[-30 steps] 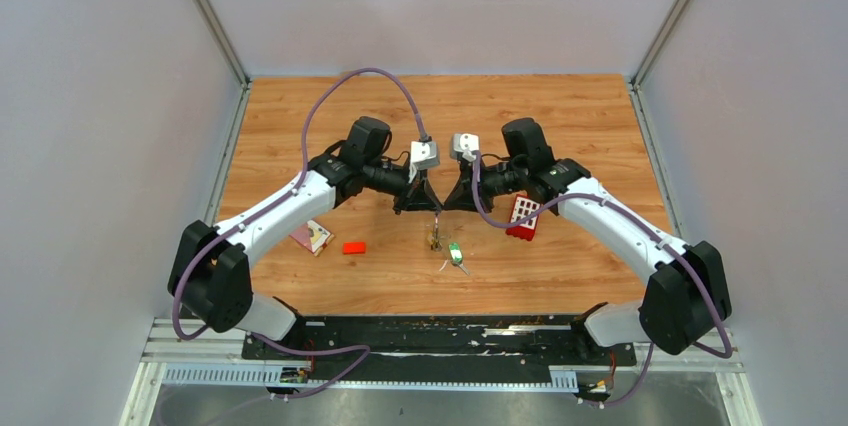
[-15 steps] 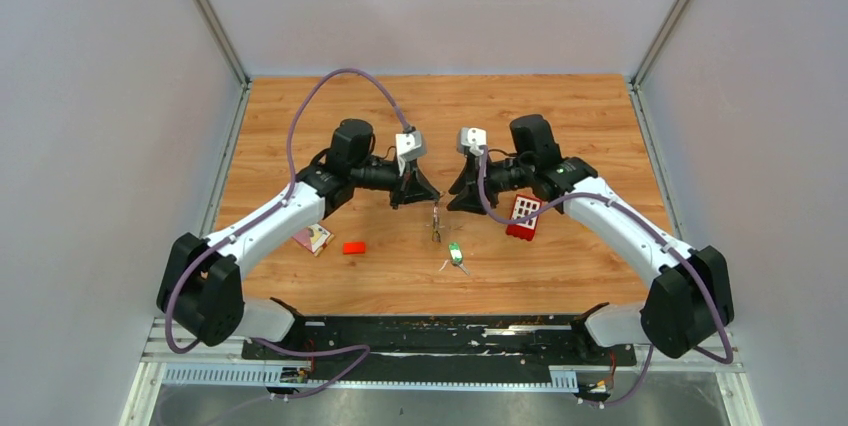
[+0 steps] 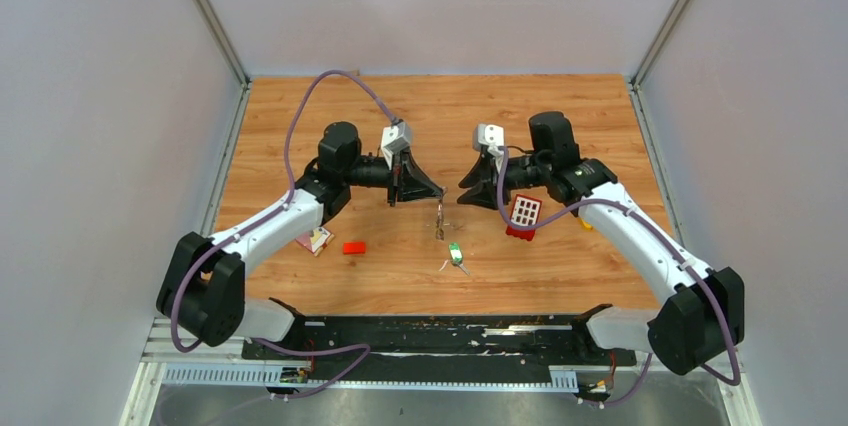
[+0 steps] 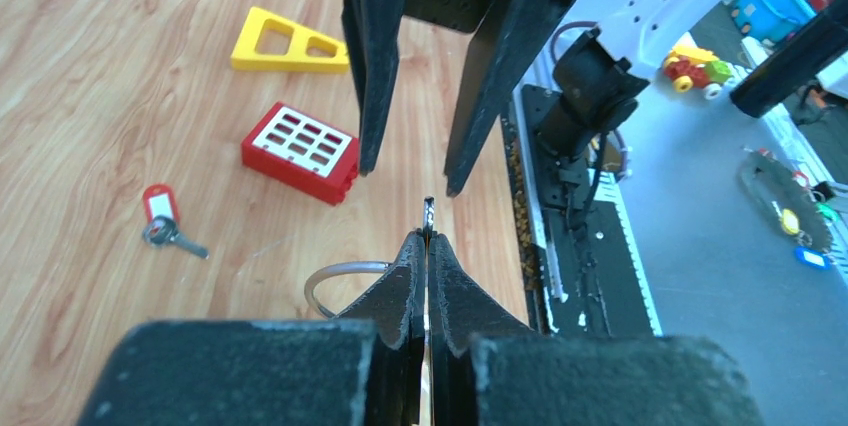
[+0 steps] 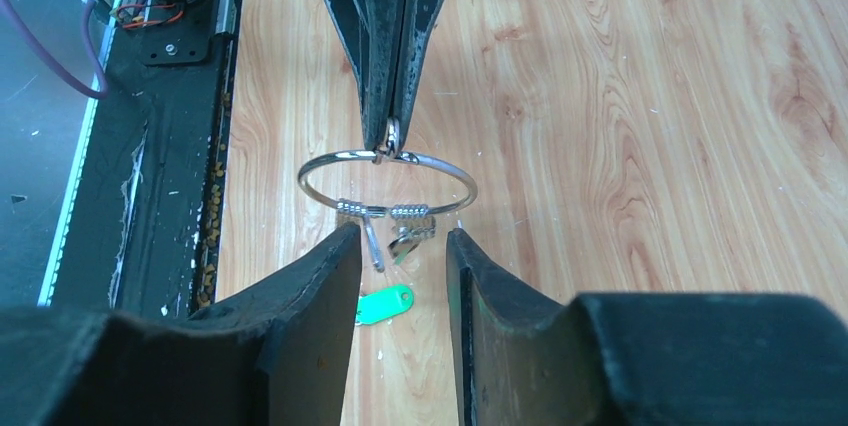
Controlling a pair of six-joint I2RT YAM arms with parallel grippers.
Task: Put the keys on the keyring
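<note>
left gripper (image 5: 388,136) pinched tight on the keyring (image 5: 440,168), which hangs from its tips above mid-bench with small keys (image 5: 372,244) dangling off the lower arc. right gripper (image 5: 403,246) spread, tips near the ring, not touching. green-tagged key (image 5: 383,304) lies on the wood toward the near edge.
</note>
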